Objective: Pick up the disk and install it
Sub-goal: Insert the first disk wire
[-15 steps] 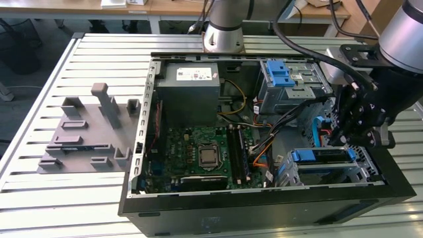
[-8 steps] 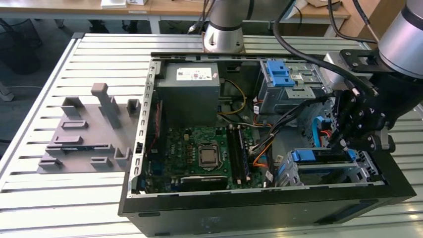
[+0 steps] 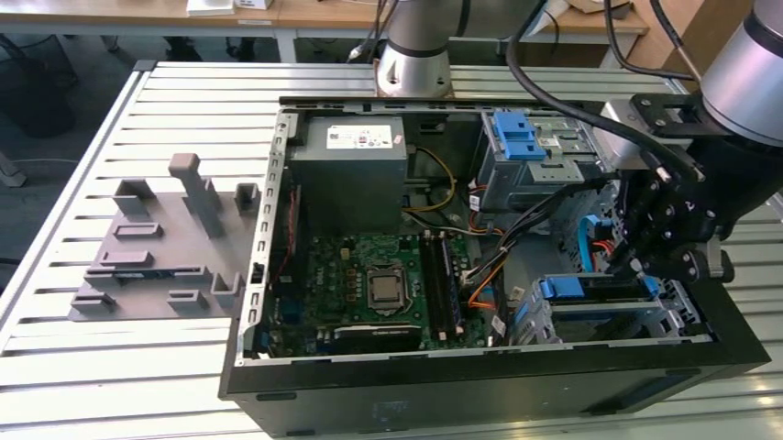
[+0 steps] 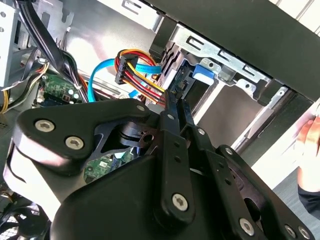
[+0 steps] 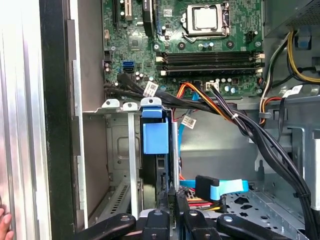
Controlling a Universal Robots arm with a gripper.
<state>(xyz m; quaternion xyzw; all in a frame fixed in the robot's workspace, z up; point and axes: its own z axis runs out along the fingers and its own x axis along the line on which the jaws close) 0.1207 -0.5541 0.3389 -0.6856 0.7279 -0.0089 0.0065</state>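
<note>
**Claw at the lower drive bay of the open computer case**

In the exterior view, a grey plastic fixture block [image 3: 159, 247] lies at the left on the slatted metal bench [image 3: 73, 367]. In the middle stands the open black computer case [image 3: 490, 394], its green motherboard [image 3: 367, 284] exposed. At the lower right the black claw [image 3: 643, 266] reaches into the case, just above the disk [image 3: 600, 289], a drive in a blue plastic carrier seated in the grey metal bay. The claw's fingers [image 4: 175, 107] look pressed together, holding nothing. A hand [image 4: 310, 150] shows at the second wrist view's right edge.
</note>
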